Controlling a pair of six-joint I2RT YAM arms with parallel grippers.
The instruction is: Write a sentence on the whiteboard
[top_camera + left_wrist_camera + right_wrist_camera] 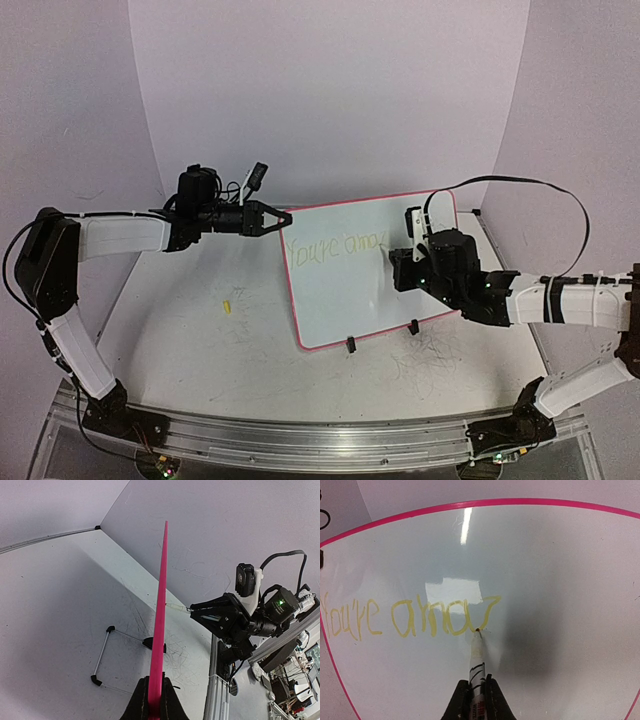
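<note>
Right fingers (461, 701) hold marker (477, 655) on whiteboard (560, 580), scrap (228, 305) nearby.

Can't read print on marker (476, 660) barrel: too small, pinched between fingers (457, 702). Left wrist view: whiteboard (161, 605) edge-on, face hidden. Top view: marker tip lost behind right gripper (396, 268).

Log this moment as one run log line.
left gripper: shut on whiteboard edge | right gripper: shut on marker, tip at last stroke | sentence: "You're amaz", unfinished
</note>
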